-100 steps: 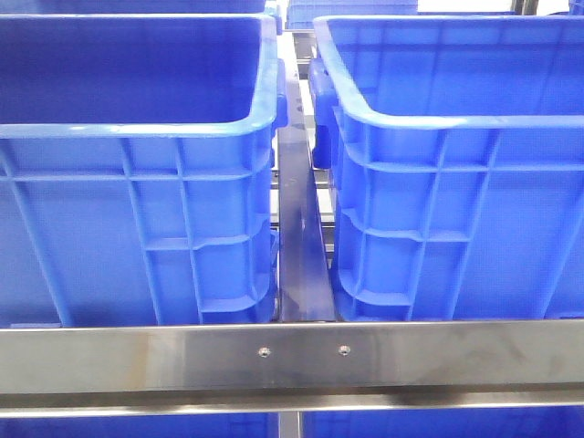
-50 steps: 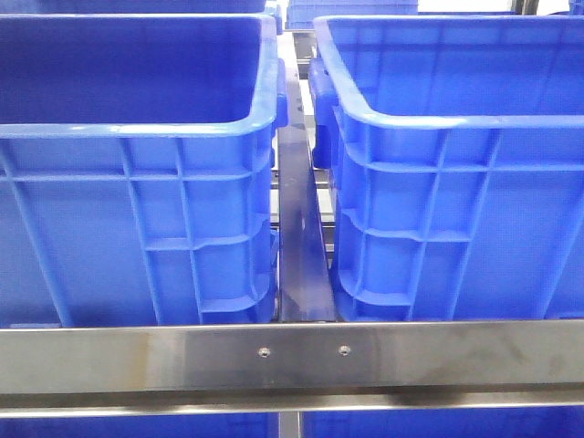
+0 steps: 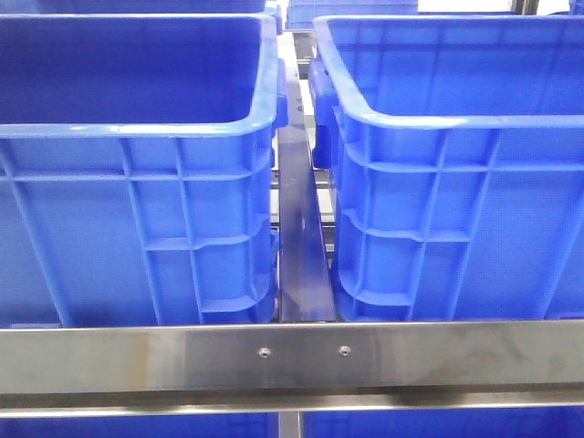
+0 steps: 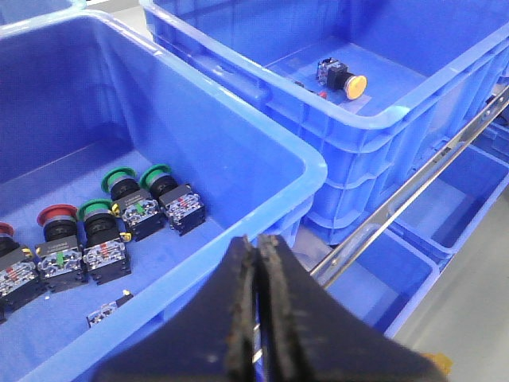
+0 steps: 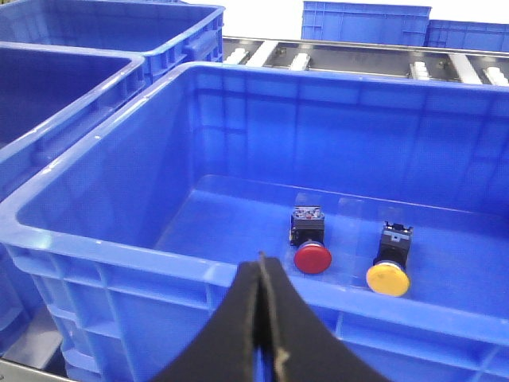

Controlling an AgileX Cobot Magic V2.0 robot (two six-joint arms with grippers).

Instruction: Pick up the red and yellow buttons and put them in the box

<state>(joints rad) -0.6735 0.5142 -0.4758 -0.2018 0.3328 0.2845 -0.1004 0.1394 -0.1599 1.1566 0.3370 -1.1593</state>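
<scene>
We see both claws clenched, empty: left claw (image 4: 256,274) above the source box (image 4: 262,135) rim, right claw (image 5: 262,298) above the target box (image 5: 159,267) near wall.

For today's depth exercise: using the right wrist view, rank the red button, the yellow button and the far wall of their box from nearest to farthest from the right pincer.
1. Red button, on the box floor, just beyond the shut right pincer.
2. Yellow button, beside the red one, further to the side.
3. Far wall, behind both buttons.
</scene>
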